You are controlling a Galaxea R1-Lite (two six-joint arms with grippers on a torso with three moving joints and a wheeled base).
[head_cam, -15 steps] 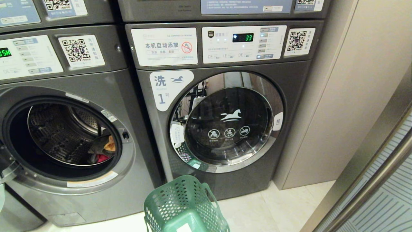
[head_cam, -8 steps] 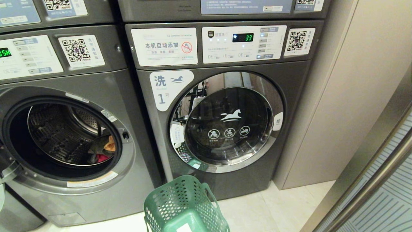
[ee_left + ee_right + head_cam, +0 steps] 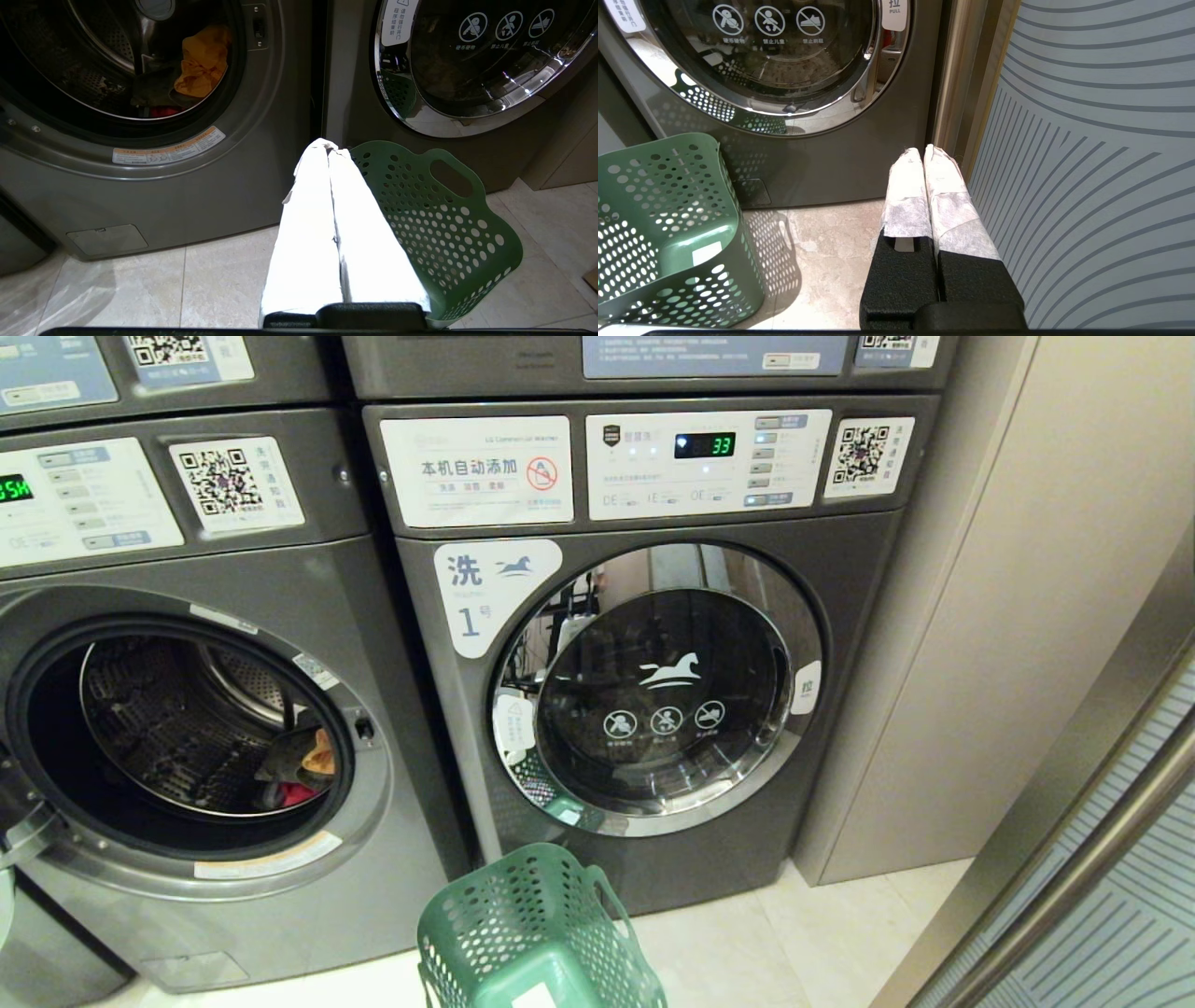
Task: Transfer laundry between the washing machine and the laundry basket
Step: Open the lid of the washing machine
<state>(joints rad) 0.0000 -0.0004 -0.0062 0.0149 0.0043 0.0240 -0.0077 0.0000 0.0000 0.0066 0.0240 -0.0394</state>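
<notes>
A: What do you see in front of the robot?

B: Two big grey washing machines side by side. The open washing machine (image 3: 187,737) is on the left. Its round hole is wide open and you can look right into the shiny drum.

A: Is anything inside it?

B: Yes. The laundry (image 3: 201,60) sits low in the drum, near the front and toward the side next to the other machine. There is an orange cloth, something dark beside it, and a bit of red under them.

A: And the other one?

B: The shut washing machine (image 3: 653,691) is on the right. Its glass door is closed, and a green number glows on its panel (image 3: 707,462).

A: Where is the basket?

B: The green laundry basket (image 3: 537,933) stands on the pale floor tiles (image 3: 822,242), just in front of where the two machines meet. It has lots of little holes and a handle slot. It looks empty.

A: What are the robot's hands doing?

B: The left gripper (image 3: 329,147) hangs low near the basket, pointing between the two machines. Its two white wrapped fingers are pressed together with nothing in them. The right gripper (image 3: 923,151) is near the bottom corner of the shut machine, next to a striped glass panel (image 3: 1087,140). Its fingers are pressed together too, holding nothing.
</notes>
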